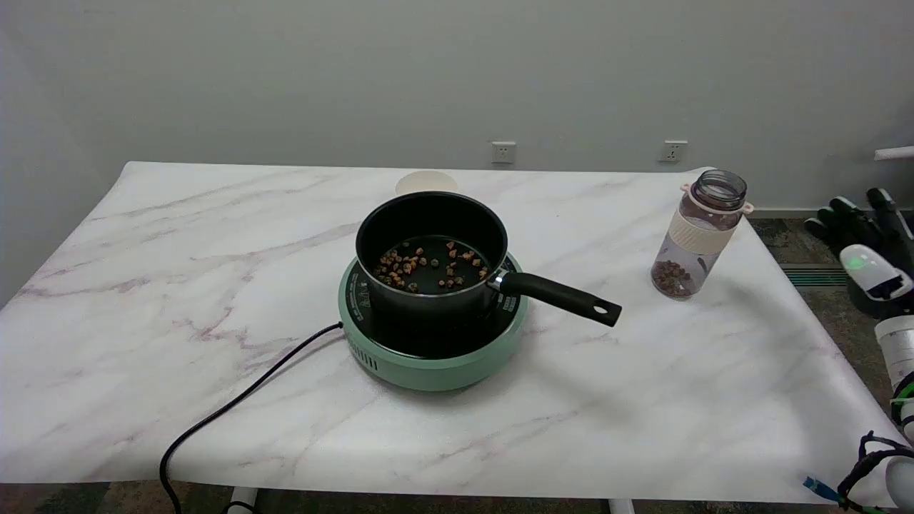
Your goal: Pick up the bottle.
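1. Off to the right of the bottle (698, 235), beyond the table's edge, the right hand (867, 246) was seen in the air, touching nothing. Its dark fingers (850, 218) were pointed up and back, and nothing was held in them; how far they were spread could not be told from this angle.
2. The bottle was found standing upright on the marble-patterned table (214, 300), near its far right corner. It was a clear bottle with a pale band round its middle, its mouth was uncapped, and a small heap of brown pieces was lying at its bottom.
3. Left of the bottle and well apart from it, a black saucepan (428, 228) was set on a round green hotplate (435, 357). Brown pieces of the same look were scattered over the pan's floor.
4. The pan's black handle (564, 296) was pointed toward the bottle's side, its tip stopping short of the bottle with bare tabletop between them.
5. A black cable (235, 407) was run from the hotplate, away from the bottle, over the near edge of the table.
6. A pale round object (426, 183) was partly hidden behind the pan, further left of the bottle; what it was could not be told.
7. Two wall sockets (503, 151) were fixed on the wall behind the bottle.
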You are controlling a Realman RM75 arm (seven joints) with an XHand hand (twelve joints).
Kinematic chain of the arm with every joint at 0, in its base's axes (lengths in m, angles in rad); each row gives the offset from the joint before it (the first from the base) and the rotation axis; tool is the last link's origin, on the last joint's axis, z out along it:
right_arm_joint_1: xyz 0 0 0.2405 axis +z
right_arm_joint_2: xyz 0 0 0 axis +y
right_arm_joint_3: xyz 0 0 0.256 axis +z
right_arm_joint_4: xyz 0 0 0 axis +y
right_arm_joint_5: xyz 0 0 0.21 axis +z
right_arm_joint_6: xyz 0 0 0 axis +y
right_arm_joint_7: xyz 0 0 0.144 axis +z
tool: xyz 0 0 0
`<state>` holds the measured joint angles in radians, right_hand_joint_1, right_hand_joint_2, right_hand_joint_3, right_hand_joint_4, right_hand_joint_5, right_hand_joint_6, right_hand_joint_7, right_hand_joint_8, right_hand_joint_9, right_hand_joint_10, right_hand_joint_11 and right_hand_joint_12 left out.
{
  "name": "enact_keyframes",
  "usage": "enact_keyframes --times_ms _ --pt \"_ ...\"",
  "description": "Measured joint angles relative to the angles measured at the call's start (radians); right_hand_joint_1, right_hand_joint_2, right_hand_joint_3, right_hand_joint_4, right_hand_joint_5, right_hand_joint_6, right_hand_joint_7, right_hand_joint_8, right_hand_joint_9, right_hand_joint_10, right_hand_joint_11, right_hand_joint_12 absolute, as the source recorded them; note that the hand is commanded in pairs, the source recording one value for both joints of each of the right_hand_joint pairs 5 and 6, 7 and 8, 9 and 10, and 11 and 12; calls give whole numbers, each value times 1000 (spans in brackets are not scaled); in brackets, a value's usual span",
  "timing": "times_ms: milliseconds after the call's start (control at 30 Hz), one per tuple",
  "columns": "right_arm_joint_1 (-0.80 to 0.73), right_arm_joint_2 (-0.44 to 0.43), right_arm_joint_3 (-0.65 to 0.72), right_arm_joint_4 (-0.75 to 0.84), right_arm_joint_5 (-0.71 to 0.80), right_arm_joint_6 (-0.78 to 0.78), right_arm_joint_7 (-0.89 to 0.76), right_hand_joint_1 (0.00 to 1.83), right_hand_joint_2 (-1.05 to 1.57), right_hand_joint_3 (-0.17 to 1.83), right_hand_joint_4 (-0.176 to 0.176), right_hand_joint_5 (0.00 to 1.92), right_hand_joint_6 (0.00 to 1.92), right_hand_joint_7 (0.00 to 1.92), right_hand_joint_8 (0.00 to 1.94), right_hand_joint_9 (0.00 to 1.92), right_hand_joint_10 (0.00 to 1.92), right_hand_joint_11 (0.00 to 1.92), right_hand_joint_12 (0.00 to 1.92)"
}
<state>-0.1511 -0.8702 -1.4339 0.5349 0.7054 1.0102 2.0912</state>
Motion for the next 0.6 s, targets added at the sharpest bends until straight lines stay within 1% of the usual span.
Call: enact_keyframes --times_ms 67,267,367,500,600 --pt "0 0 -8 -5 -18 -15 -13 1203 -481 1154 0 146 146 510 510 534 534 631 631" --pt "1 0 -26 -17 -61 -50 -55 1206 -645 1228 0 108 108 503 503 549 549 652 652" --pt "2 2 -31 -20 -85 -65 -75 1199 -707 1195 0 93 93 514 514 559 559 655 655" --pt "4 13 -33 -22 -132 -78 -97 1187 -721 1164 0 121 121 540 540 571 571 661 661" --pt "4 22 -32 -20 -174 -85 -110 1182 -741 1179 0 123 123 543 543 570 570 660 660"
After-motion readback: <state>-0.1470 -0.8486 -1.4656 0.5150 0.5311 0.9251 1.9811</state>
